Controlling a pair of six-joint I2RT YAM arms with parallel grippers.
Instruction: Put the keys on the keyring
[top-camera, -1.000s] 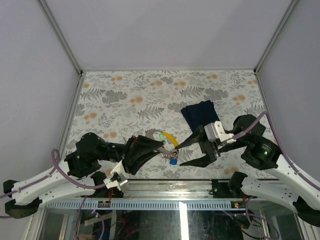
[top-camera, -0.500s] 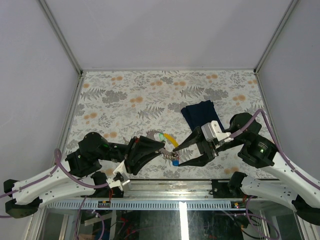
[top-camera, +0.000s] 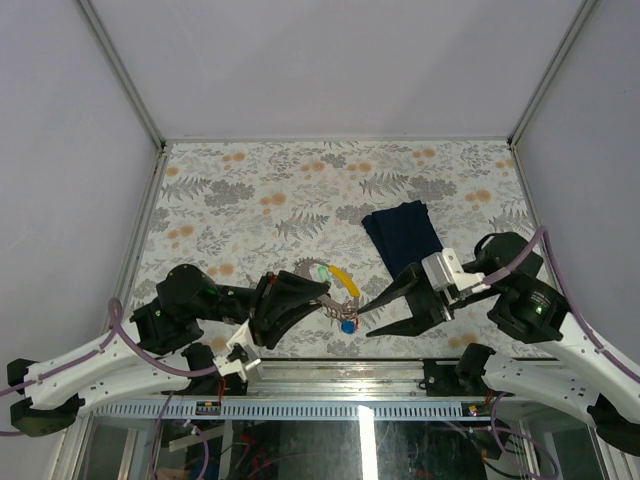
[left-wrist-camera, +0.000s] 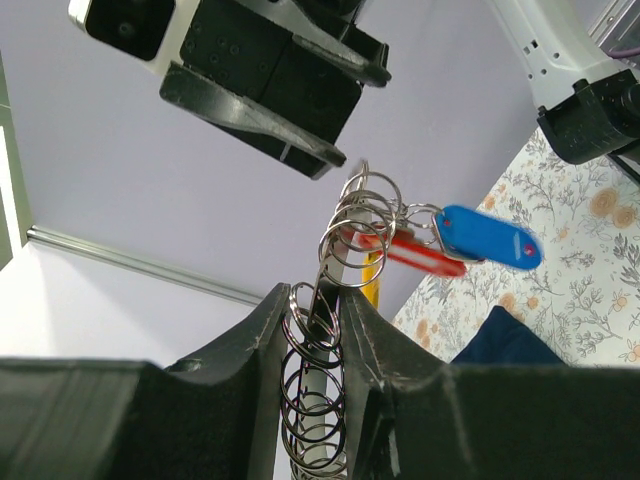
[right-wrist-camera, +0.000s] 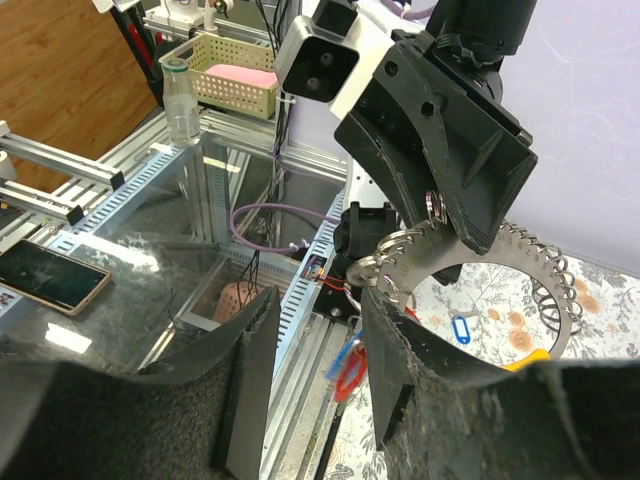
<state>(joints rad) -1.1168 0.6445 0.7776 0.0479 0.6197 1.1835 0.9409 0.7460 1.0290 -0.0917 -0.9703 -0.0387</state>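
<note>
Keyring (left-wrist-camera: 345, 245) of toothed silvery metal clamped in left hand (top-camera: 320, 297) above floral worktop (top-camera: 250, 190); right hand (top-camera: 368, 320) faces it, level, fingers (top-camera: 395, 292) spread, empty.

From above, we see the left gripper (top-camera: 316, 292) covering the near-left arc of the keyring (top-camera: 304, 266). The silver cluster (top-camera: 335, 306) by the blue tag (top-camera: 347, 324) is too small for us to tell key from loop. The right arm (top-camera: 520, 300) overlaps the near-right corner of the navy cloth (top-camera: 400, 230). In the left wrist view the ring stands edge-on and runs off the bottom edge between the fingers, and the yellow tag (left-wrist-camera: 372, 285) sits mostly behind it. In the right wrist view the right gripper (right-wrist-camera: 320, 300) blocks the ring's lower rim with one finger (right-wrist-camera: 450, 400).
</note>
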